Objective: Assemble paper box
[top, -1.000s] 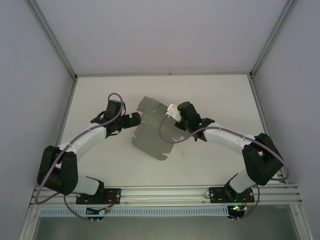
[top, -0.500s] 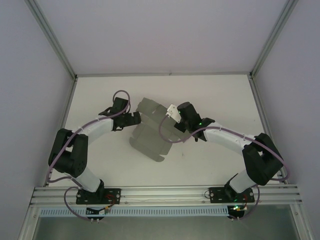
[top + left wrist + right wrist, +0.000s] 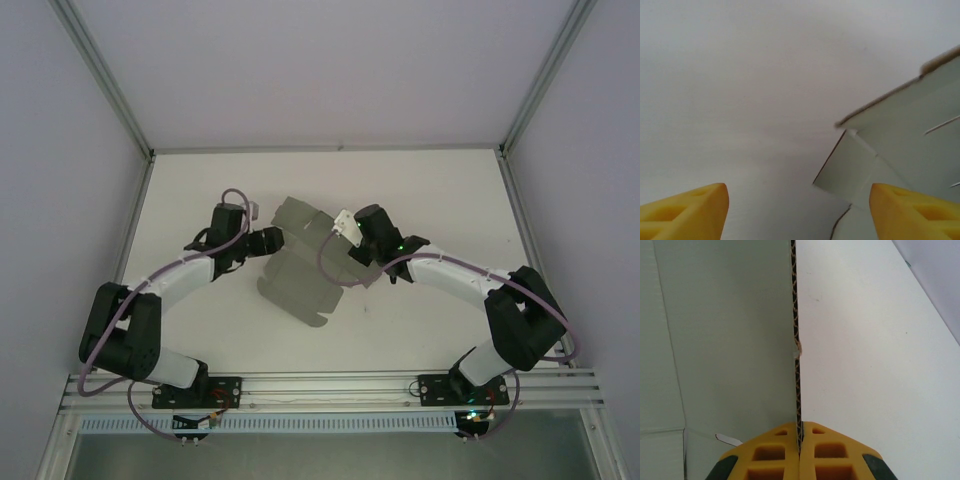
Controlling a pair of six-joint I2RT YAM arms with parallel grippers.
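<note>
The paper box is a grey die-cut cardboard sheet lying partly folded in the middle of the table. My right gripper is shut on the sheet's right edge, and the corrugated edge runs straight up from between its yellow fingers. In the top view this gripper sits at the sheet's right side. My left gripper is open, low at the sheet's left edge. A small flap lies just ahead of its right finger, and a raised panel stands beyond.
White tabletop surrounds the sheet, with white walls and metal frame posts at the back corners. The arm bases stand on a rail at the near edge. A purple cable loops from the right wrist over the sheet.
The left arm's elbow swung in and back out, and its gripper edged slightly closer to the sheet's left edge. The right arm kept its grip and did not move.
</note>
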